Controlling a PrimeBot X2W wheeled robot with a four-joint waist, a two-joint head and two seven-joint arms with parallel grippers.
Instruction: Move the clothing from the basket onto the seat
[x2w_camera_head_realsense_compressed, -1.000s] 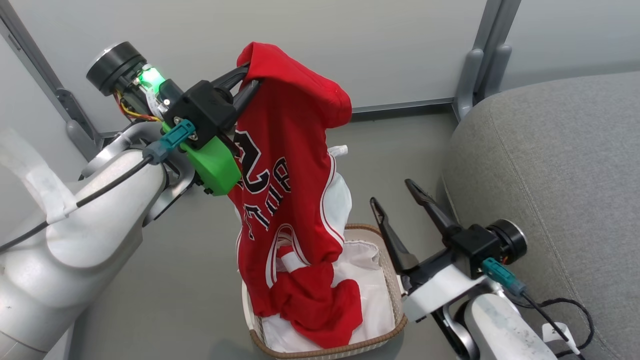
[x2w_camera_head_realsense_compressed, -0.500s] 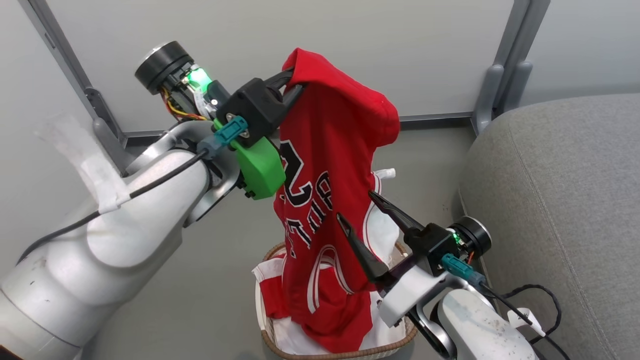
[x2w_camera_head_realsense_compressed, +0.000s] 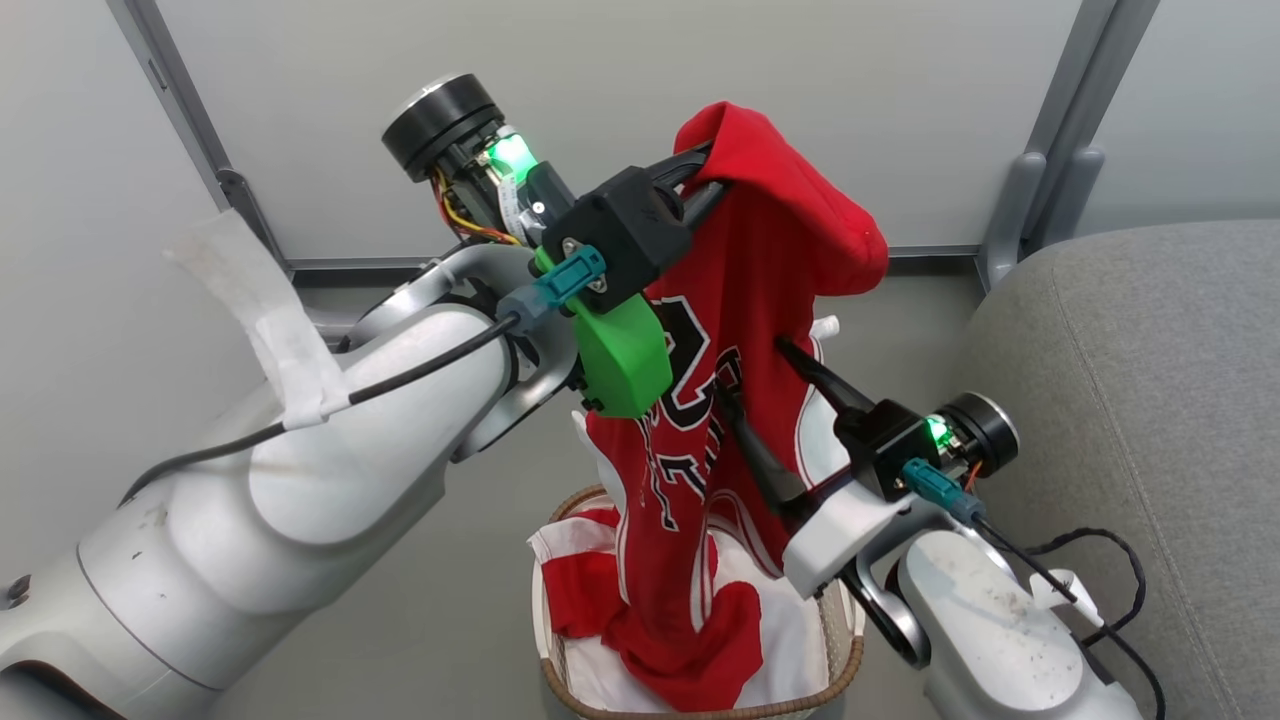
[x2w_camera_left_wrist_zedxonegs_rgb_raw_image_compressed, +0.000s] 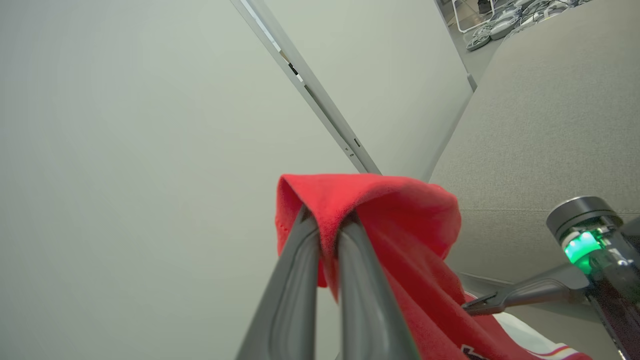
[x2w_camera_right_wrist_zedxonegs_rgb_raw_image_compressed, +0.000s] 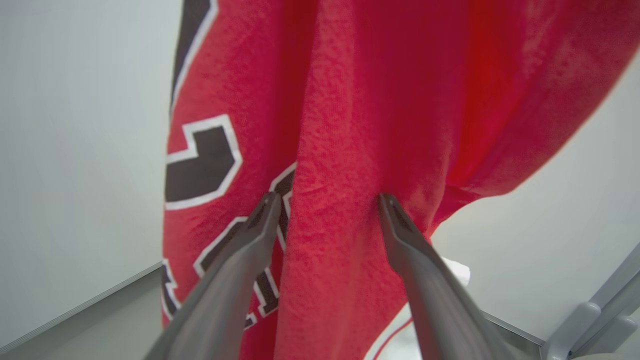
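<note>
Left gripper (x2w_camera_head_realsense_compressed: 708, 165) is up high at the far middle, both fingers pinched tight on a fold of the red jersey (x2w_camera_head_realsense_compressed: 770, 250), and the cloth flops over the tips like a hood. In the left wrist view those fingers (x2w_camera_left_wrist_zedxonegs_rgb_raw_image_compressed: 292, 290) are pressed together with red fabric squeezed between them. From that grip the jersey hangs long, black-and-white block letters on show, and its lower end trails into the basket (x2w_camera_head_realsense_compressed: 848, 672) down on the floor at the near middle. Just left of that tail, a second red garment (x2w_camera_head_realsense_compressed: 585, 600) with white bands lies crumpled on the white liner (x2w_camera_head_realsense_compressed: 785, 640). Right gripper (x2w_camera_head_realsense_compressed: 752, 368) sits lower right, pointing up at the jersey, fingers spread wide. Its tips are right against the hanging cloth, clamped on nothing. The grey seat (x2w_camera_head_realsense_compressed: 1130, 400) lies off to the right, beyond the right arm.
</note>
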